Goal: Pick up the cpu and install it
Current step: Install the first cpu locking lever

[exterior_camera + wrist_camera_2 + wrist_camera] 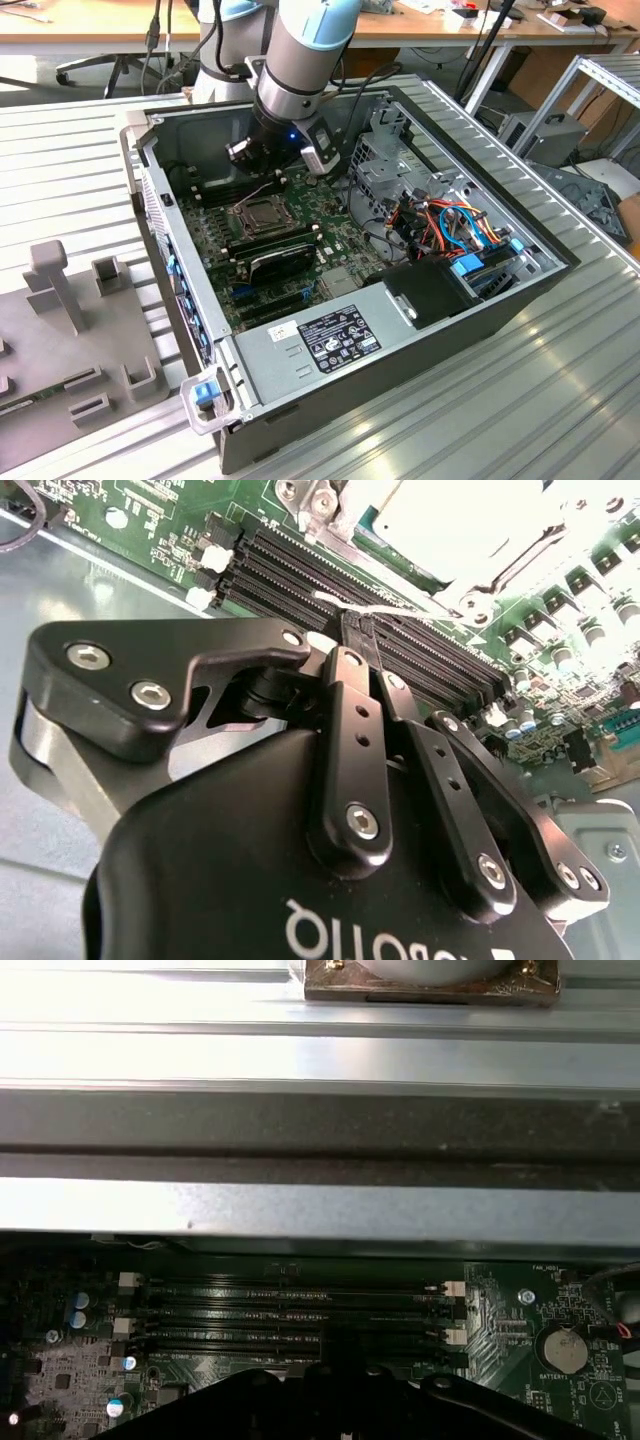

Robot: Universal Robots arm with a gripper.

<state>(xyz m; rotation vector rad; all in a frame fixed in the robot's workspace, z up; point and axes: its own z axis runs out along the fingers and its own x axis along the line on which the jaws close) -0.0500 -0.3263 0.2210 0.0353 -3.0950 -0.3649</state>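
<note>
Ribbed metal tabletop (560, 380) carried an open computer case (470, 320), the arm reaching down over its green board (345, 235). The gripper (350, 630) hung with fingers drawn together, nothing seen between them, near the memory slots (290, 1310). The cpu (465, 520) seemed already seated, a pale square inside the socket frame (262, 212), so the step in hand looked like locking it. That would call for catching the thin wire lever (385, 610) cleanly; the slots and case wall crowded the approach.

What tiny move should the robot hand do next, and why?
Probably a small slide across to the socket. The gripper hangs over the memory slots, while the pale square that looks like the cpu lies beside them in that socket.
</note>
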